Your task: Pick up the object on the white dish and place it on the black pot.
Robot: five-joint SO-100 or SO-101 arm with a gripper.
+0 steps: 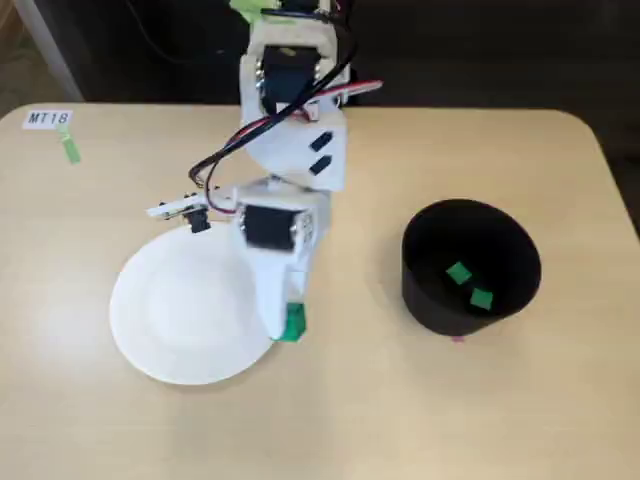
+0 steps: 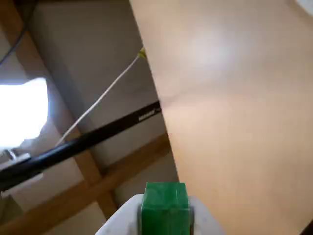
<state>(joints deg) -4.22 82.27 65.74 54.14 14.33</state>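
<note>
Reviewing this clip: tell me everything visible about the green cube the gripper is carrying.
The green cube is small, plain and matte, with flat faces and fairly crisp edges. It sits clamped between the white jaws of the gripper, which press on its two sides in the wrist view. In the fixed view it hangs at the white dish's right rim, off the plate. It looks the same as two cubes already in the black pot.

The tabletop (image 1: 420, 410) was a pale wood-coloured surface with rounded far corners in the fixed view. A small white label (image 1: 48, 118) reading "MT18" lay near its far left corner, with a short strip of green tape (image 1: 70, 148) just beside it. In the wrist view, a black bar (image 2: 83, 142) and a thin white cable (image 2: 100, 98) crossed beyond the table's edge, above wooden beams (image 2: 112, 176).
</note>
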